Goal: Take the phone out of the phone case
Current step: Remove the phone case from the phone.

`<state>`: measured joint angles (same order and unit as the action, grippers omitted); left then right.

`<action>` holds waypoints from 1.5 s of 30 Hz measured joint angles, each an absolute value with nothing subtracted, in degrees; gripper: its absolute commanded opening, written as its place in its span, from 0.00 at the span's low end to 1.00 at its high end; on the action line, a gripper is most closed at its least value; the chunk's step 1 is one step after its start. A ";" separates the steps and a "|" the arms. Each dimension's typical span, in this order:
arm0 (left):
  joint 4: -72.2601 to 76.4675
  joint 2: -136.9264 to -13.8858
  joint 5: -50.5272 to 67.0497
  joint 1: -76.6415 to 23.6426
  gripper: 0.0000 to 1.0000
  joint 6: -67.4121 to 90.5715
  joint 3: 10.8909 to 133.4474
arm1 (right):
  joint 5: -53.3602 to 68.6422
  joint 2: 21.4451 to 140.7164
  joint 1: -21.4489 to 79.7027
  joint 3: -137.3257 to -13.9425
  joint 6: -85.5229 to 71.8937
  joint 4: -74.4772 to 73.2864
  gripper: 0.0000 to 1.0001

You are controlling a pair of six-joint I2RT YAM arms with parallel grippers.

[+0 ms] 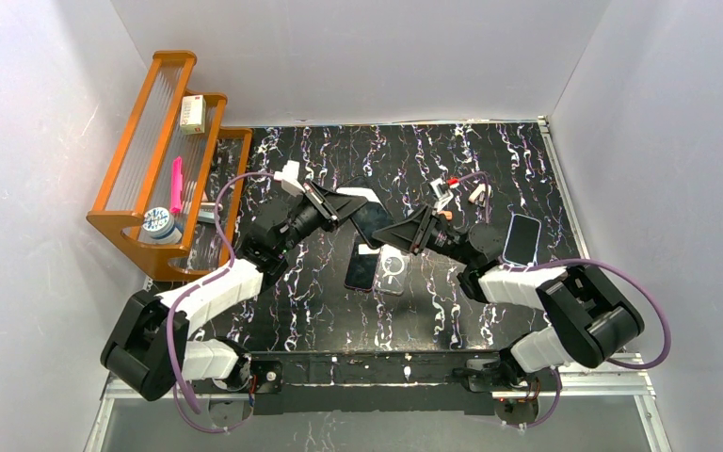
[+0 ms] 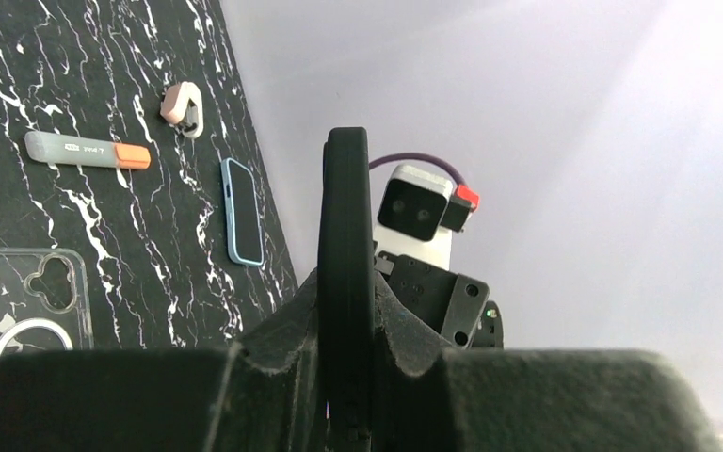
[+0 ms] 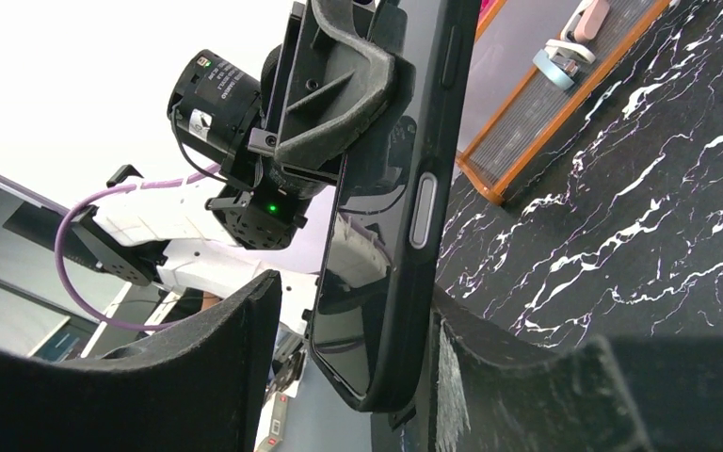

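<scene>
Both arms reach in over the table (image 1: 490,311). The left gripper (image 1: 344,205) is clamped on the phone (image 3: 405,188), holding it up edge-on, and the right gripper (image 3: 353,311) sits spread open around its other end.

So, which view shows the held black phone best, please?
Right wrist: the black phone looms large, side buttons clear. Left wrist shows only its thin edge; the top view, a small dark shape.
</scene>
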<state>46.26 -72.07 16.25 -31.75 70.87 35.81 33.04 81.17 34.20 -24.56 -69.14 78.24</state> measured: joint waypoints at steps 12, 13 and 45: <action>47.68 -71.77 7.35 -31.62 0.00 73.08 34.11 | 31.66 84.07 37.26 -24.56 -68.97 80.23 0.58; 47.72 -71.77 7.05 -31.62 0.00 73.06 34.11 | 31.64 84.07 37.32 -24.56 -68.95 80.31 0.57; 49.82 -69.60 4.60 -31.22 0.00 74.83 31.55 | 27.22 88.31 38.33 -24.75 -69.34 84.64 0.11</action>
<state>49.82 -69.60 4.60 -31.22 74.83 31.55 27.22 88.31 38.33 -24.75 -69.34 84.64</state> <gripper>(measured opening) 0.129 0.229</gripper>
